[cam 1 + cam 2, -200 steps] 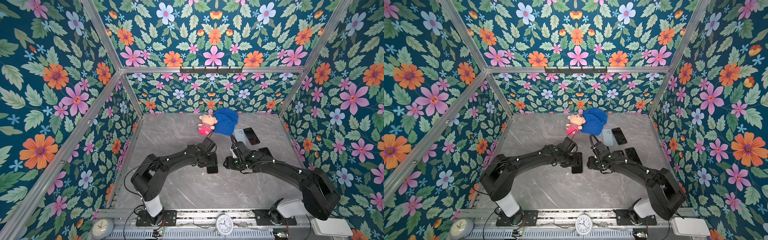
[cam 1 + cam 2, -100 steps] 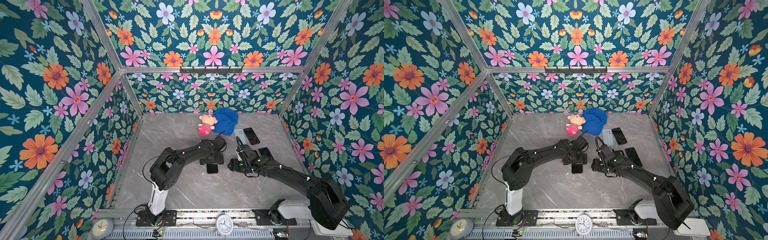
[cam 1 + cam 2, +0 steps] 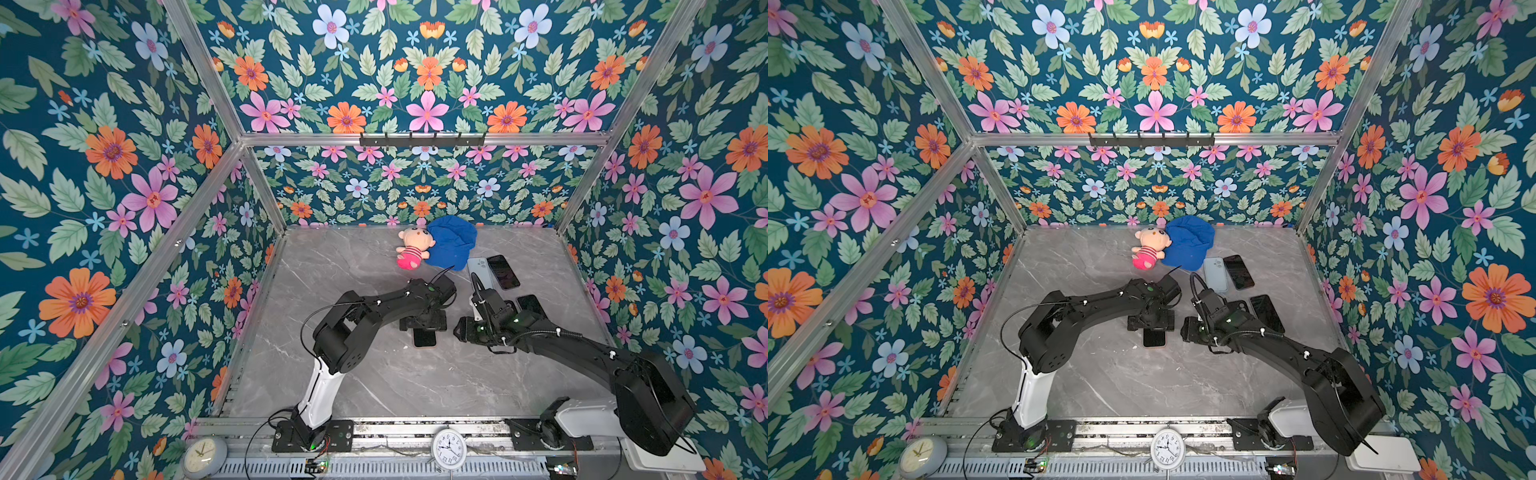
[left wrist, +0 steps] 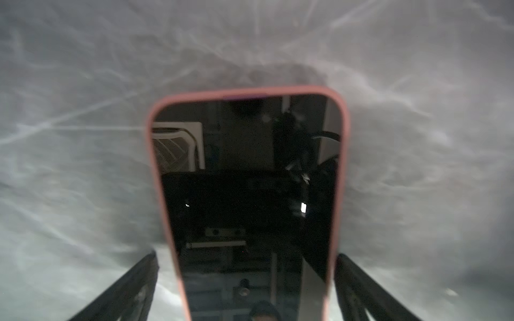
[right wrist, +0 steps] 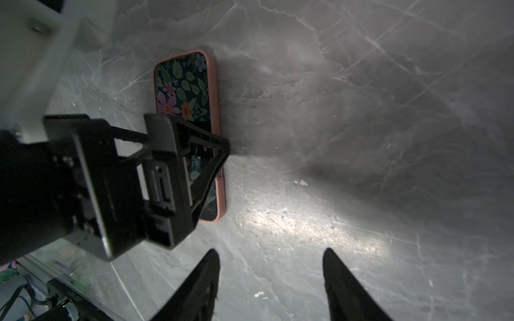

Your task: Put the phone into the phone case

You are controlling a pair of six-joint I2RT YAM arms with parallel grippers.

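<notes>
**Cased phone lies between my spread left fingers**

On the tabletop, the phone lies flat inside its pink phone case, long axis near-to-far. My left end effector straddles its far end, spread wide and gripping nothing. My right end effector hovers just right, half-spread and empty.

The only legible marks are on the white clock at the bottom centre of both top views. Black hour numerals ring its dial. The twelve sits at the lower edge, so the face reads upside down. The grey clock at the lower left shows its hands, but its dial marks are too small to read.
</notes>
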